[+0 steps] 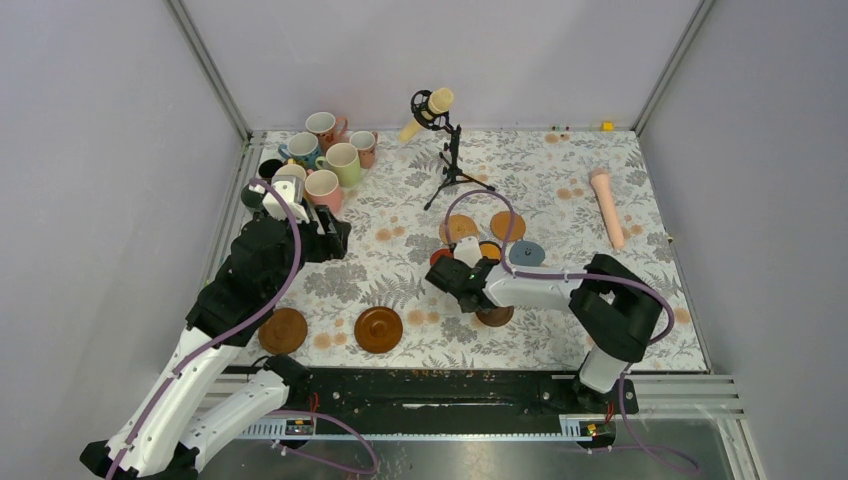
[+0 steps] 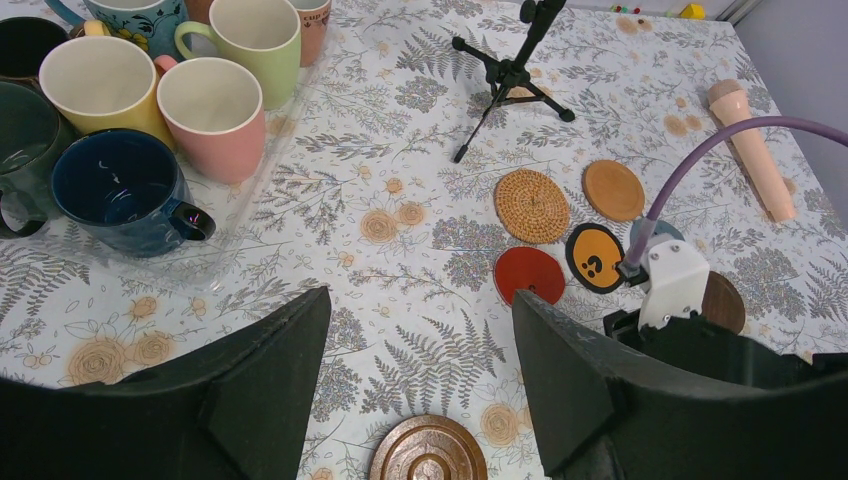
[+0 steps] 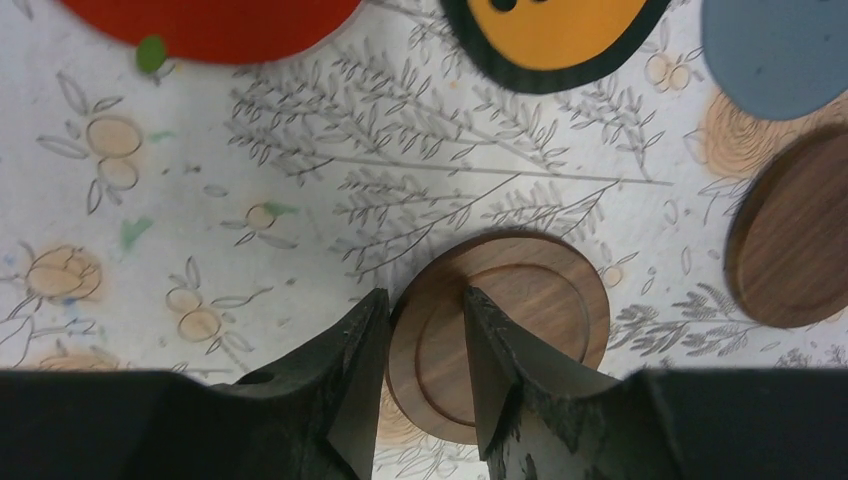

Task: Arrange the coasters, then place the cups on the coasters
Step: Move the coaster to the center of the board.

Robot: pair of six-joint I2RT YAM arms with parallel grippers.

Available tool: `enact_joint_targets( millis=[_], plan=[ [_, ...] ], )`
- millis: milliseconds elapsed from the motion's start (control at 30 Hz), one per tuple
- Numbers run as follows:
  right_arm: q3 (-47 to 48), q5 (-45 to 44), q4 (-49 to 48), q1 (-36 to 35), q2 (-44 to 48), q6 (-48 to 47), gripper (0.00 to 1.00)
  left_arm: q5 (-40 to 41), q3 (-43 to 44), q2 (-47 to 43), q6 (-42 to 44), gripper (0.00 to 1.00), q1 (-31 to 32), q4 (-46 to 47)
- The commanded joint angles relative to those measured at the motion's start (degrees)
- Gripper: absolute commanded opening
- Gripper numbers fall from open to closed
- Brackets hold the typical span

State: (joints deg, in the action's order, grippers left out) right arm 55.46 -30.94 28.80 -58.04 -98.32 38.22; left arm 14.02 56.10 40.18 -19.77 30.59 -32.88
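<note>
Several cups (image 1: 322,160) stand bunched at the back left, among them a pink cup (image 2: 212,110) and a navy cup (image 2: 125,190). Two brown coasters (image 1: 283,330) (image 1: 378,329) lie at the near left. Further coasters sit mid-table: cork (image 2: 531,205), tan (image 2: 613,189), red (image 2: 529,273), black-rimmed orange (image 2: 594,257), grey-blue (image 3: 780,50) and dark walnut (image 3: 790,240). My right gripper (image 3: 425,295) is low over a mid-brown wooden coaster (image 3: 540,300), its jaws straddling the left rim with a gap between them. My left gripper (image 2: 420,300) hangs open over bare cloth near the cups.
A cream microphone on a black tripod stand (image 1: 447,150) stands at the back centre. A pink cylindrical handle (image 1: 606,205) lies at the back right. The cups sit in a clear tray (image 2: 250,235). Grey walls close in the floral tablecloth (image 1: 400,250) on three sides.
</note>
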Motion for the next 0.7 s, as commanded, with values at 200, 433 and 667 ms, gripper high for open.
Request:
enact_joint_targets(
  millis=[200,433,667],
  plan=[
    [-5.64,4.95,-8.18,2.6,9.07,-9.04,0.45,1.5,0.13,-0.37,-0.27,0.68,0.17,2.74],
    [-10.8,6.77,-8.31,2.6,16.83,-8.34,0.5,1.03,0.11,-0.19,-0.27,0.68,0.14,2.73],
    [-12.89,10.6,-8.67,2.62,14.86,-5.84,0.51,0.89,0.15,-0.03,-0.35,0.69,0.17,2.75]
  ],
)
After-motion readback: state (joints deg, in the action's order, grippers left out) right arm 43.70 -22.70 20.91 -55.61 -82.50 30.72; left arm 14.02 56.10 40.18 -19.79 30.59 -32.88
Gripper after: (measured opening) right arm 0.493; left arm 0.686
